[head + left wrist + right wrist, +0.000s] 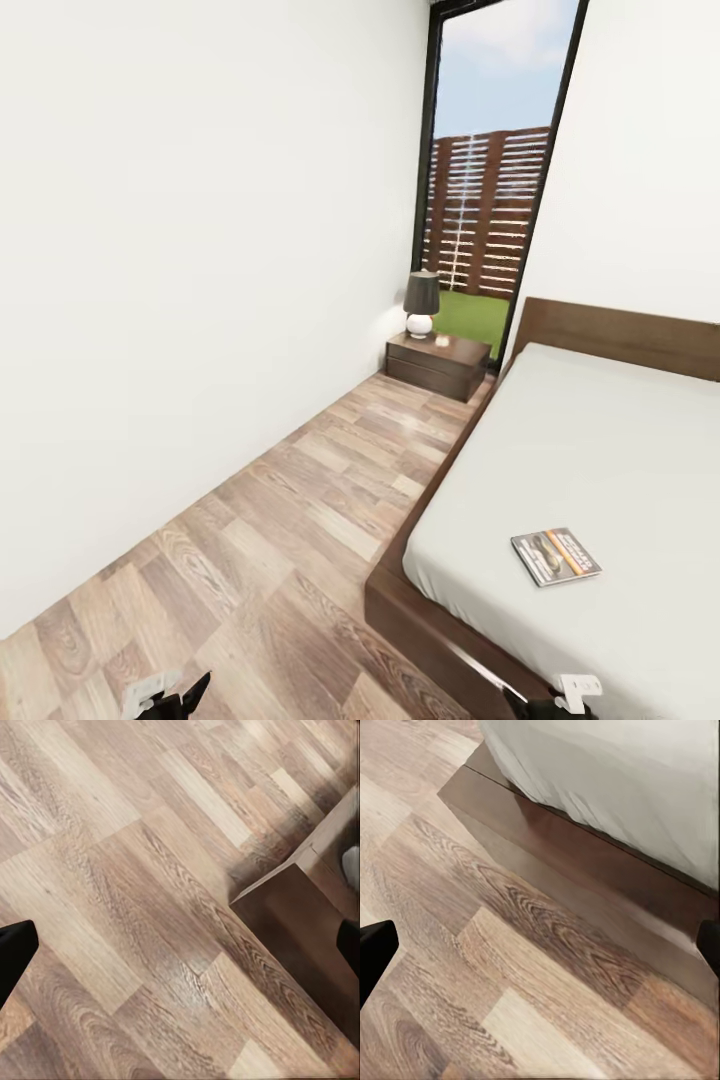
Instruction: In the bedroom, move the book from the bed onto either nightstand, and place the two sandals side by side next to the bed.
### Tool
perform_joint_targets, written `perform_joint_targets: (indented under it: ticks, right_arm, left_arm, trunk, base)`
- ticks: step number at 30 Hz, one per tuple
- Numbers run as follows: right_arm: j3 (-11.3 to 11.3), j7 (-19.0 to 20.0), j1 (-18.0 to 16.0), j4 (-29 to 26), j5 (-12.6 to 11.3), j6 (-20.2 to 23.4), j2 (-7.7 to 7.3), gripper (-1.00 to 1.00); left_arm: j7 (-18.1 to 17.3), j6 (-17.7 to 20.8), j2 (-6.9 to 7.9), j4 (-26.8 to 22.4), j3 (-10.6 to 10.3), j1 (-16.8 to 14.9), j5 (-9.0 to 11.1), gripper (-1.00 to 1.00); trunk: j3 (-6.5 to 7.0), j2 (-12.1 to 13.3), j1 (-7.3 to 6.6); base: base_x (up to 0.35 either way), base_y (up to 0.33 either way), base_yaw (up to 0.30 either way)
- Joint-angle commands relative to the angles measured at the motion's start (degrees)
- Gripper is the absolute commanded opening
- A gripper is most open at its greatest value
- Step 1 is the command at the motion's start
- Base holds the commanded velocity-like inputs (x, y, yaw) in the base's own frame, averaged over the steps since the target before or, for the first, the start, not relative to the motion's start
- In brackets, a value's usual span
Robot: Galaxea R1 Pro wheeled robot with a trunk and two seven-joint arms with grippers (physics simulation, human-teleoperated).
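Left gripper (180,945) is hanging over bare floor (300,520) with its fingers spread wide and nothing between them; in its wrist view the dark tips are sitting at opposite edges, with the corner of the bed's wooden base (300,907) beside them. In the head view only a bit of this gripper (165,695) is peeking in at the bottom edge.

Moving rightward across the head view, the nightstand (438,362) is standing against the far wall beneath the window (490,180), carrying a small lamp (421,303) at its left side, with free top to the right of it. It is sitting well apart from the book.

Further right, the bed (600,450) is taking up the room's right side, and the book (555,556) is lying flat on the mattress, near the foot end and a little in from the left edge. It is looking thin, light and somewhat floppy, with a smooth cover likely to slide. Lying flush on a soft mattress, it is probably easiest taken by pressing one finger down beside an edge and pinching across the spine or a long side.

Right gripper (540,945) is likewise spread wide and empty, hovering over floor just beside the base (585,862) and mattress. No sandals are in sight.
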Motion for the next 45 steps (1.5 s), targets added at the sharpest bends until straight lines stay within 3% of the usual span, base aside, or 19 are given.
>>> perform_joint_targets:
  ticks: [1,21,45]
  right_arm:
    - [0.5,0.4,-0.1,0.3,-0.6,-0.2,0.03,1.00]
    - [0.5,0.4,-0.1,0.3,-0.6,-0.2,0.07,1.00]
    - [0.4,0.3,-0.1,0.3,-0.6,-0.2,1.15,1.00]
  left_arm:
    - [-0.2,-0.3,0.00,0.0,0.5,0.0,-0.6,1.00]
    - [-0.2,-0.3,0.00,0.1,0.5,0.0,-0.6,1.00]
    - [-0.2,-0.3,0.00,0.1,0.5,0.0,-0.6,1.00]
  trunk:
    - [0.13,0.4,-0.23]
    - [3.72,8.4,-4.62]
    - [3.72,8.4,-4.62]
  base:
    - [0.000,0.000,-0.281]
    - [0.000,0.000,-0.265]
    - [0.000,0.000,-0.224]
